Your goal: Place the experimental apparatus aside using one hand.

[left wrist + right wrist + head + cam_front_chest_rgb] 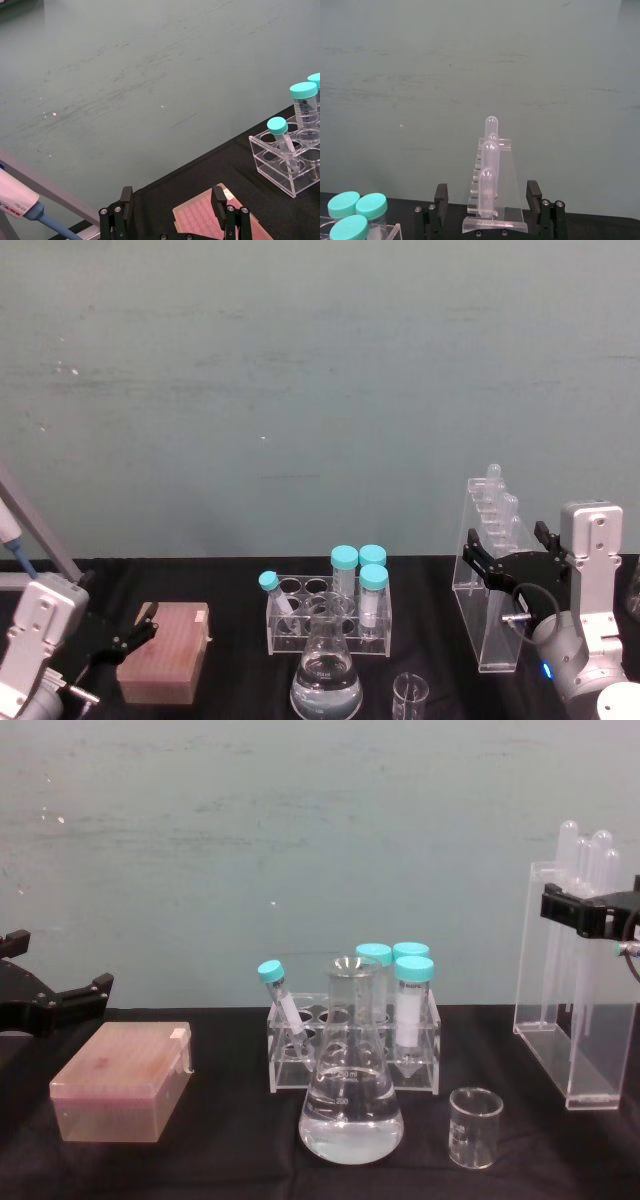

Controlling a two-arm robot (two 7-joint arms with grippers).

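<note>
— Down onto the black-draped table (pixel 230 1160) now. Starts at the far left with a pink lidded box (pixel 120 1092), sitting flat on the cloth.
— Moves to the centre: a clear tube rack (pixel 432 1055), square on the cloth, well apart from that box.
— Comes forward to a conical flask (pixel 350 1110), just in front of the rack, upright, with clear liquid low in its wide base.
— Slides right to a small glass beaker (pixel 473 1127), upright, near the flask but not touching.
— Finishes far right with a tall acrylic stand (pixel 545 1010), upright, base down on the cloth, farther back than the beaker.
</note>
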